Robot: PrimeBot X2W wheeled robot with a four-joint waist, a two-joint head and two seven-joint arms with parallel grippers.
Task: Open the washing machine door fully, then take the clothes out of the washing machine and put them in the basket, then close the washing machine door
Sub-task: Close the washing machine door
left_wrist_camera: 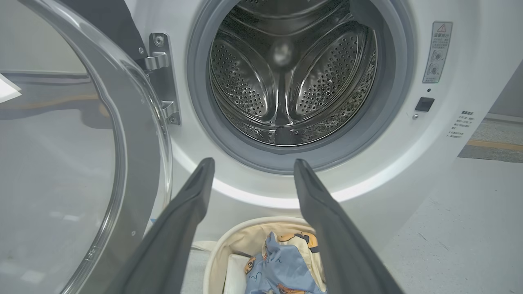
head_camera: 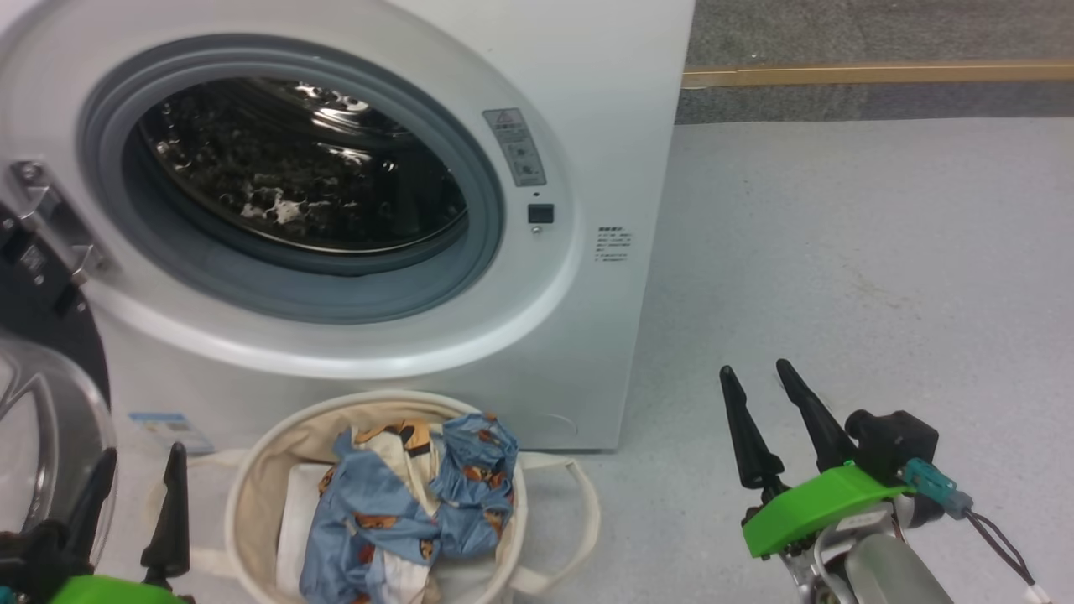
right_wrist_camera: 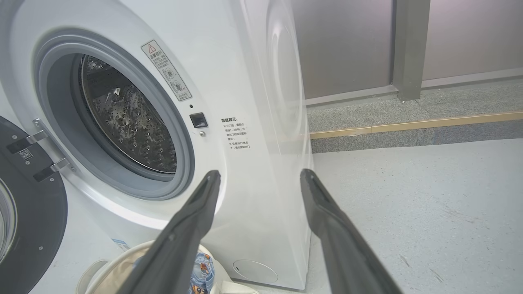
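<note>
The washing machine (head_camera: 604,126), a smooth white box, stands with its mouth uncovered. Its perforated steel drum (left_wrist_camera: 286,73) shines behind a grey rubber ring (head_camera: 487,210) and looks empty. The door (right_wrist_camera: 36,212), round with a glossy black rim and clear domed glass, hangs swung out on the robot's left. Just in front of the machine, the basket (head_camera: 243,486), a round cream canvas tub with 2 looped handles, holds the clothes (head_camera: 403,503): crumpled soft light-blue fabric with orange-brown prints. By my reading, 2 of 3 steps are done and only closing the door is left. The left gripper (head_camera: 143,457) and right gripper (head_camera: 755,369) both stand spread wide, holding nothing.
</note>
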